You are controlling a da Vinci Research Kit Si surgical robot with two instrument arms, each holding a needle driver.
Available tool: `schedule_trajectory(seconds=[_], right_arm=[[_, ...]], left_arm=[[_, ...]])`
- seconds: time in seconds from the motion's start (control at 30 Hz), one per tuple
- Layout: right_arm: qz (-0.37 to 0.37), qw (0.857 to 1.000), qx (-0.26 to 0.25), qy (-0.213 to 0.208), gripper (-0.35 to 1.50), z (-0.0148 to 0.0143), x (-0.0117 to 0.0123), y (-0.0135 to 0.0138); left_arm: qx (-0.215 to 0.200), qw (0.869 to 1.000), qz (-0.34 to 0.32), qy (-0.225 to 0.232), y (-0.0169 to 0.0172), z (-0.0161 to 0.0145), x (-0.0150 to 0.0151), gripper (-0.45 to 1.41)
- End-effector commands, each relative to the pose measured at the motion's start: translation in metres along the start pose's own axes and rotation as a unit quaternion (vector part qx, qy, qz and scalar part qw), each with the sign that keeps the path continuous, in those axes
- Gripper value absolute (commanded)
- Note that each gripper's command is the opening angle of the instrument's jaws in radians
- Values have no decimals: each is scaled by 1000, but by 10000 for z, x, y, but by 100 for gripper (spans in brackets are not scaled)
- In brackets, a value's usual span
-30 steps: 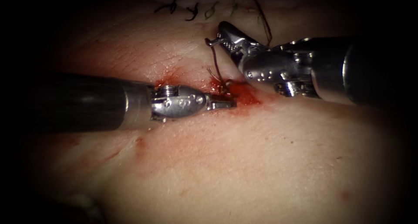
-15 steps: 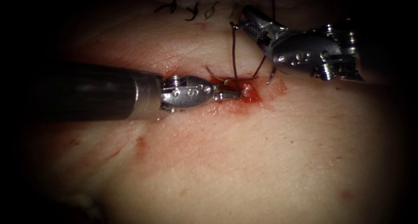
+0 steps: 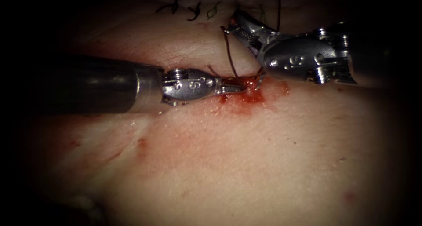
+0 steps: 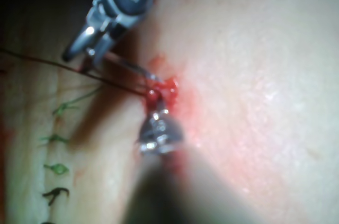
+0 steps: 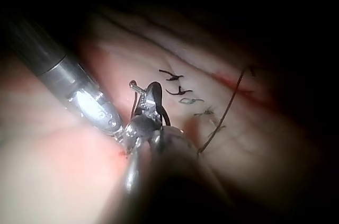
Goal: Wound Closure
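Note:
My right tool (image 3: 233, 23) reaches in from the right, above the cut, its jaws shut on the curved needle near its tail end (image 3: 224, 29). The needle runs under the tool, and its tip (image 3: 261, 80) touches the tissue at the right edge of the cut. I cannot tell how deep it sits. Dark thread (image 3: 229, 54) drops from the tail to the red spot. My left tool (image 3: 239, 89) lies level from the left, its jaws shut on the tissue at the cut's left lip. In the left wrist view the needle (image 4: 132, 68) spans from the right tool (image 4: 79, 52) to the wound.
Red fluid (image 3: 246, 96) pools around the cut. Finished dark and green stitches (image 3: 193, 10) sit in a row on the far tissue, also seen in the right wrist view as stitches (image 5: 180, 91). A long thread strand (image 5: 228, 113) trails away over the tissue.
The right tool swung up and to the right, then came back down and left, bringing the needle tip to the cut. The left tool shifted slightly right and up.

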Motion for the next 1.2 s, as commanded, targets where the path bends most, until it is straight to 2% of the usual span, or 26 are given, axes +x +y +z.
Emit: schedule_trajectory(seconds=[0.03,0.2,0.53,0.8,1.2], right_arm=[[2,1000,1,1,-35,6,1,-7],[0,1000,-1,1,-35,6,3,-13],[-9,1000,-6,3,-35,13,-5,-30],[-13,1000,-10,4,-35,21,-12,-38],[-36,999,-5,0,-35,39,-38,-71]], left_arm=[[-1,1000,-1,-2,-1,9,-3,-6],[2,1000,0,-9,-12,20,-6,-10],[-10,999,9,-41,-24,45,-34,-23],[-22,998,9,-52,-25,44,-46,-18],[-25,998,7,-50,-23,39,-41,-16]])
